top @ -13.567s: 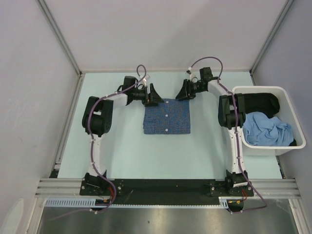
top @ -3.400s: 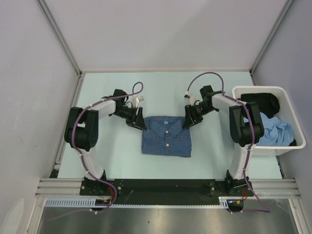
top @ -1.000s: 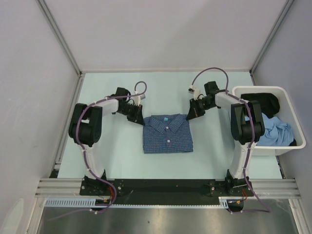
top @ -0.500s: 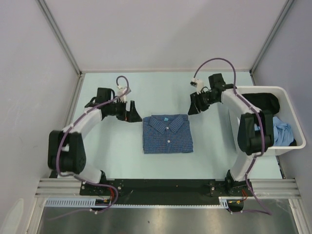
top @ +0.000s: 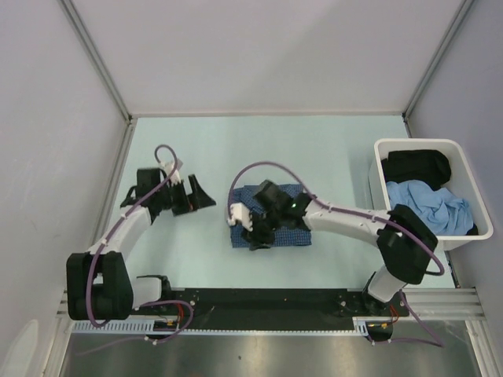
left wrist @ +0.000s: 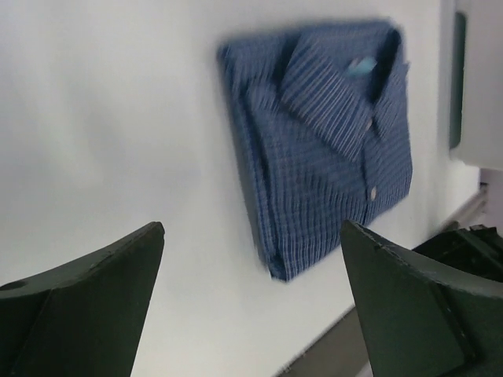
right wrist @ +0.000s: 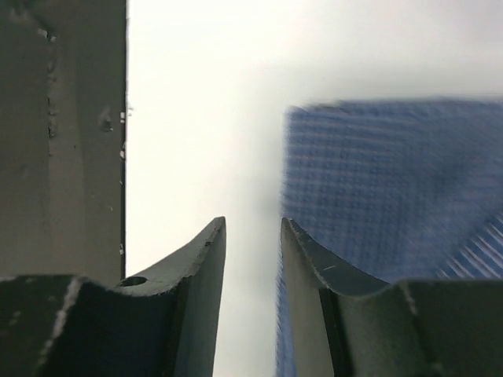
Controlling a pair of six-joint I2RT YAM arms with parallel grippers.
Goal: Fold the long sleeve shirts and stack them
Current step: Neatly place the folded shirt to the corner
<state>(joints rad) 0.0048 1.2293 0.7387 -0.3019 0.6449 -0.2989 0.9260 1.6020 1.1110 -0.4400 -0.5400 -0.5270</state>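
Note:
A dark-blue, finely checked collared shirt point(top: 284, 236) lies folded into a rectangle at the table's middle. In the left wrist view the shirt point(left wrist: 330, 173) shows its collar and buttons. My right gripper point(top: 254, 233) reaches over the shirt and hangs at its near left corner, hiding the cloth's centre. Its fingers stand a narrow gap apart with nothing between them. The right wrist view has the shirt's edge point(right wrist: 393, 188) just beside the right gripper point(right wrist: 253, 224). My left gripper point(top: 198, 196) is wide open, left of the shirt and apart from it. The left gripper point(left wrist: 250, 228) holds nothing.
A white bin point(top: 377, 149) at the right edge holds a crumpled light-blue cloth point(top: 428, 208) and a black cloth point(top: 416, 165). The black base rail point(top: 259, 302) runs along the near edge. Grey walls close in the far side, left and right.
My right arm has swung from the shirt's far right corner across it to its near left corner. My left gripper has drawn back to the left and slightly nearer.

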